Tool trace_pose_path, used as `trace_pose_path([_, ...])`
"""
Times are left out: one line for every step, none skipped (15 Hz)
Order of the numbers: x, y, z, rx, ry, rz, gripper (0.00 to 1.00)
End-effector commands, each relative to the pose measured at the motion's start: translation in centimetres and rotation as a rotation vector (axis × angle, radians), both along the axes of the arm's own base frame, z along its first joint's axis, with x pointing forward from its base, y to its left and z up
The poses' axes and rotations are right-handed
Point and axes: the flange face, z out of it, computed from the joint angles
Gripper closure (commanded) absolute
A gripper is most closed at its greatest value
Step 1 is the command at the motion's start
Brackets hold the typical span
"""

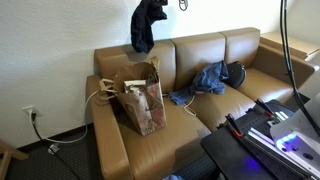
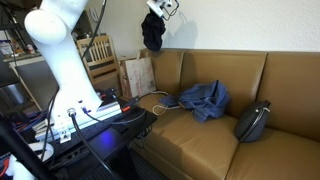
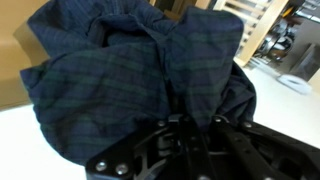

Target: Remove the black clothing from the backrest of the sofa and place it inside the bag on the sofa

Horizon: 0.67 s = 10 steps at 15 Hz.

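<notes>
In the wrist view the tool is pinched narrow on a bunch of the black clothing, whose dark checked folds fill most of the picture. In an exterior view the clothing hangs from the tool in the air. Its lower end is about level with the top of the sofa backrest; whether they touch cannot be told. The paper bag stands open on the seat below. Further along lie a blue garment and a black pouch.

An exterior view's top edge crops the gripper. In the wrist view black clothing buries its fingertips. The bag hides part of its inside.
</notes>
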Motion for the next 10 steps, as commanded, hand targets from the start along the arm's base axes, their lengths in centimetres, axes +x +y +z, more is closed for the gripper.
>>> trace_pose_path([-4.6, 4.4, 3.2, -0.009, 0.027, 0.183, 0.98])
trace_pose_path([-5.0, 6.0, 2.0, -0.016, 0.049, 0.228, 0.98])
trace_pose_path([-5.8, 7.5, 1.0, -0.048, 0.069, 0.260, 0.98])
trace_pose_path([-6.4, 8.8, -0.7, -0.088, 0.088, 0.280, 0.98])
trace_pose_path([-6.9, 9.8, -3.4, -0.127, 0.123, 0.299, 0.98])
trace_pose_path([-7.4, 10.7, -6.0, -0.171, 0.147, 0.315, 0.98])
trace_pose_path([-8.0, 11.6, -8.8, -0.212, 0.173, 0.332, 0.98])
trace_pose_path([-8.8, 12.5, -11.3, -0.248, 0.191, 0.351, 0.98])
trace_pose_path([-9.3, 13.4, -13.5, -0.295, 0.179, 0.371, 0.98])
trace_pose_path([-9.8, 14.3, -15.4, -0.335, 0.175, 0.389, 0.98])
